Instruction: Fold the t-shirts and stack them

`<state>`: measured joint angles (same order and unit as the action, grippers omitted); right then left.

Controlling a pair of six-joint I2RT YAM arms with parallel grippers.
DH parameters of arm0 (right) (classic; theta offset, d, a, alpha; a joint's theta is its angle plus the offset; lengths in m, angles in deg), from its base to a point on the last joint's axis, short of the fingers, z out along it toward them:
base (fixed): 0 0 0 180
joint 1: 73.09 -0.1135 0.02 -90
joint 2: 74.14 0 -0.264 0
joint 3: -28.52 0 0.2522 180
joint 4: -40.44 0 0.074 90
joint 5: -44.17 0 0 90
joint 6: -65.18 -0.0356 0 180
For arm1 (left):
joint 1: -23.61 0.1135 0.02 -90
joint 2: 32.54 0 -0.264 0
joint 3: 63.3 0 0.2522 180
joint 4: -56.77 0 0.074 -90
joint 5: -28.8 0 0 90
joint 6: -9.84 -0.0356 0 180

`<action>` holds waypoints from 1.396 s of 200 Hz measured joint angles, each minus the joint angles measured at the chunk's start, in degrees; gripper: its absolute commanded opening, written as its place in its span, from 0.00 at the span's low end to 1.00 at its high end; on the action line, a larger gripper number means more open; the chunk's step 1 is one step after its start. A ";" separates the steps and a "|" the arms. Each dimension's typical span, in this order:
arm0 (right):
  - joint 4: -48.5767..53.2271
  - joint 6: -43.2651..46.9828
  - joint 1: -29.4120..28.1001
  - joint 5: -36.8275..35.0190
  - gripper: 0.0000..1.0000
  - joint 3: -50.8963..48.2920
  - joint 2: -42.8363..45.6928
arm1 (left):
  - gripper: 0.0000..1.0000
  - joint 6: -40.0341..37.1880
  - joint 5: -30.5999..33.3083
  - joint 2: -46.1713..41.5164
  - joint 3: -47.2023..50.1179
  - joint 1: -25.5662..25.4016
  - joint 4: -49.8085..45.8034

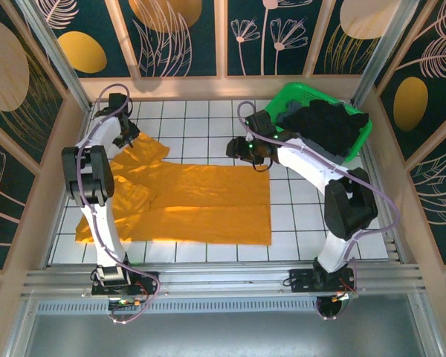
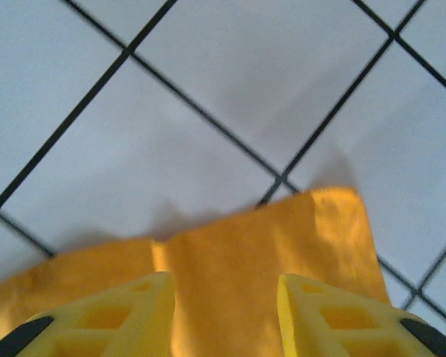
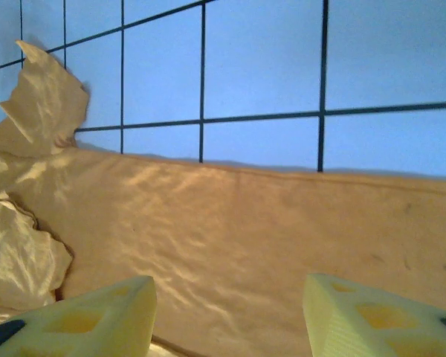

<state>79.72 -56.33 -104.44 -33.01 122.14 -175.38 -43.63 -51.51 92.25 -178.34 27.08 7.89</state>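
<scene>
A large mustard-orange t-shirt (image 1: pixel 201 201) lies spread flat on the white tiled table (image 1: pixel 208 119). My left gripper (image 1: pixel 131 140) hangs over the shirt's far left sleeve. In the left wrist view it (image 2: pixel 224 297) is open, with the sleeve cloth (image 2: pixel 238 245) lying between and beneath its yellow fingers (image 2: pixel 134 312). My right gripper (image 1: pixel 254 158) sits at the shirt's far right corner. In the right wrist view it (image 3: pixel 230 297) is open above the cloth (image 3: pixel 245 223), close to the shirt's straight far edge. Dark shirts (image 1: pixel 327 123) are heaped in the basket.
A bright green plastic basket (image 1: pixel 293 93) stands at the back right corner, holding the dark pile. Bare tiles (image 1: pixel 312 223) lie right of the orange shirt and along the back. Wooden-framed walls close in the table on three sides.
</scene>
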 measured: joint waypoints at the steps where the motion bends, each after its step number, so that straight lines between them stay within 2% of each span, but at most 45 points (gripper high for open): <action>1: -0.02 0.00 0.00 0.00 0.55 0.09 -0.07 | 0.39 -0.02 0.07 0.20 -0.22 0.00 0.04; 37: 0.37 -0.39 -0.02 0.00 0.55 0.74 -0.81 | 0.38 -2.80 3.23 7.15 -8.57 -0.07 0.59; 95: 0.42 -2.05 -0.02 -1.03 0.55 -5.16 1.53 | 0.61 -4.44 6.49 12.07 -11.89 -2.89 1.73; 120: 0.37 -2.29 -0.02 -1.03 0.55 -5.79 1.92 | 0.66 -4.26 7.43 12.76 -11.89 -5.11 1.92; 145: 0.37 -2.49 -0.02 -1.01 0.55 -5.81 2.45 | 0.66 -4.17 7.52 13.53 -11.89 -6.25 1.90; 179: 0.11 -3.13 -0.02 -1.03 0.55 -7.30 3.58 | 0.55 -4.26 6.86 14.60 -12.68 -6.12 1.64; 195: 0.00 -3.41 -0.02 -1.09 0.55 -8.15 3.61 | 0.44 -4.00 6.62 15.13 -13.35 -6.19 1.27; 205: 0.02 -3.58 -0.02 -1.42 0.54 -8.59 3.61 | 0.33 -3.98 6.36 15.21 -13.60 -6.36 1.05; 227: 0.04 -5.11 -0.04 -3.85 0.54 -9.14 3.61 | 0.00 -3.76 5.66 15.21 -13.44 -6.56 1.31; 279: 2.21 -17.46 0.13 -16.63 0.50 -11.47 3.52 | 0.00 -2.21 6.32 11.08 -7.85 -6.75 0.20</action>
<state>81.93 -73.79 -104.31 -49.65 110.66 -171.86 -45.84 -45.19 103.33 -186.19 20.32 8.09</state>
